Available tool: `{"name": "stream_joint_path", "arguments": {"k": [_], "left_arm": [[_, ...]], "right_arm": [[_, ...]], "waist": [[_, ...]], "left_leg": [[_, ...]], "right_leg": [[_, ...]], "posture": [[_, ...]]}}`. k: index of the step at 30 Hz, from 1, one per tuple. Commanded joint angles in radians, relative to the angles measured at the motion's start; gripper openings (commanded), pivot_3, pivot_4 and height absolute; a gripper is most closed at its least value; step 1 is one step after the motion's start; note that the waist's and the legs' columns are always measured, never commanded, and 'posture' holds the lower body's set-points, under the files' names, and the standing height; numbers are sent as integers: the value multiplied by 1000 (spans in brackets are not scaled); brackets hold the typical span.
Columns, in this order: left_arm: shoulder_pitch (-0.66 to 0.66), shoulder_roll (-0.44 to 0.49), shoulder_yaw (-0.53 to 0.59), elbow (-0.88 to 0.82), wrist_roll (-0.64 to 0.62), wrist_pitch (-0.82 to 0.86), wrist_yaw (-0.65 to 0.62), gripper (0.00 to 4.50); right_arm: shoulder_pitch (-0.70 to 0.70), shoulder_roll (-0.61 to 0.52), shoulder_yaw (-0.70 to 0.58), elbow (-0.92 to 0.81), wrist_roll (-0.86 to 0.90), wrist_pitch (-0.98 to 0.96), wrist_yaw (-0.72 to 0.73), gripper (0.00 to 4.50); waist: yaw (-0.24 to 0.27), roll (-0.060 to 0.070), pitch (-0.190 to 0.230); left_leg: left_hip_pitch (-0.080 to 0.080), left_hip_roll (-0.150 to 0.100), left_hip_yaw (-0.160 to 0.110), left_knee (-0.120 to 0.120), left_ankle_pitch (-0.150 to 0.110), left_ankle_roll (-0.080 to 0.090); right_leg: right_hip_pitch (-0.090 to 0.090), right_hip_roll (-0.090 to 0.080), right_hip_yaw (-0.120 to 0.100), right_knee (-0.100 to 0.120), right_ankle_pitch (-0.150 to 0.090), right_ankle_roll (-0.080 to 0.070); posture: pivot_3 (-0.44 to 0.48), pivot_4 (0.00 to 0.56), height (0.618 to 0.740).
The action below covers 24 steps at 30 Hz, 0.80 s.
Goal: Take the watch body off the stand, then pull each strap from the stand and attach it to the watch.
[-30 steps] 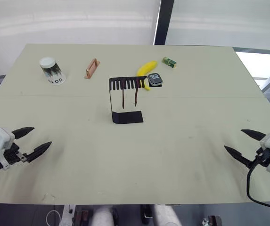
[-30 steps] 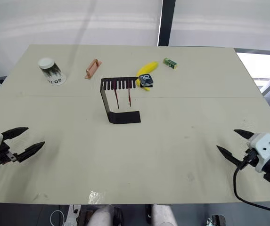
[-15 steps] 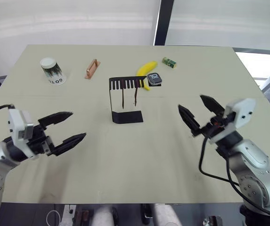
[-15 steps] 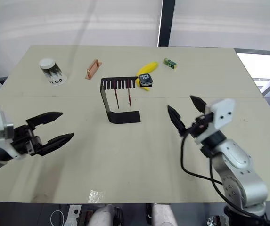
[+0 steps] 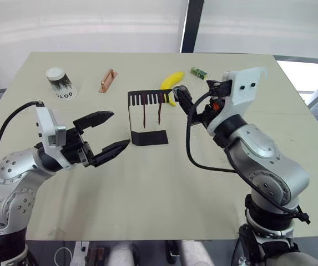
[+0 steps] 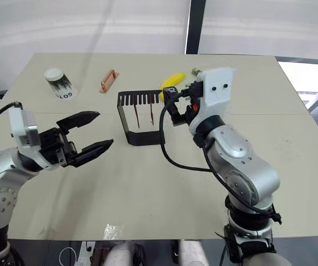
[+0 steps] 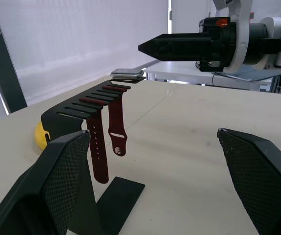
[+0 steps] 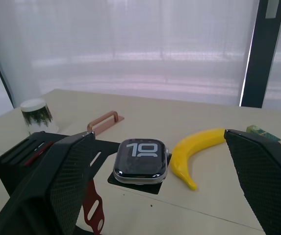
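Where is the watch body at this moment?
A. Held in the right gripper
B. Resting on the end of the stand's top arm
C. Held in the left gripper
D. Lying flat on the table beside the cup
B. The watch body sits on the stand's top arm, between the fingers of the open right gripper without touching them.

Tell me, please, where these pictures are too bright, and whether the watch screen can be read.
In the right wrist view the window behind the table is very bright, yet the watch body is sharp and its screen reads 10. In the left wrist view the backlight is also strong, and the straps on the stand are clear. In the eye views the watch body is too small to read.
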Motion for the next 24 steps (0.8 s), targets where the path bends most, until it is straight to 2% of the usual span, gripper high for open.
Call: {"name": "stream_joint_path", "arguments": {"k": [1, 9, 24], "left_arm": [[-23, -8, -14, -39, 31, -36, 17, 4466], [-47, -45, -47, -52, 59, -59, 38, 4466], [-34, -64, -57, -72, 75, -63, 56, 4466]], "right_arm": [[-32, 10, 12, 0, -36, 23, -20, 4500], [-79, 28, 59, 79, -108, -7, 16, 4500], [-112, 66, 52, 167, -142, -30, 70, 4500]], "waist": [[-1, 0, 0], [-4, 0, 0], [-3, 0, 0]], "left_leg": [[0, 0, 0, 0, 0, 0], [0, 0, 0, 0, 0, 0], [-2, 1, 0, 0, 0, 0]], "right_leg": [[0, 0, 0, 0, 0, 0], [0, 0, 0, 0, 0, 0], [-1, 1, 0, -1, 0, 0]], "posture": [[0, 150, 729], [0, 150, 729], [0, 150, 729]]}}
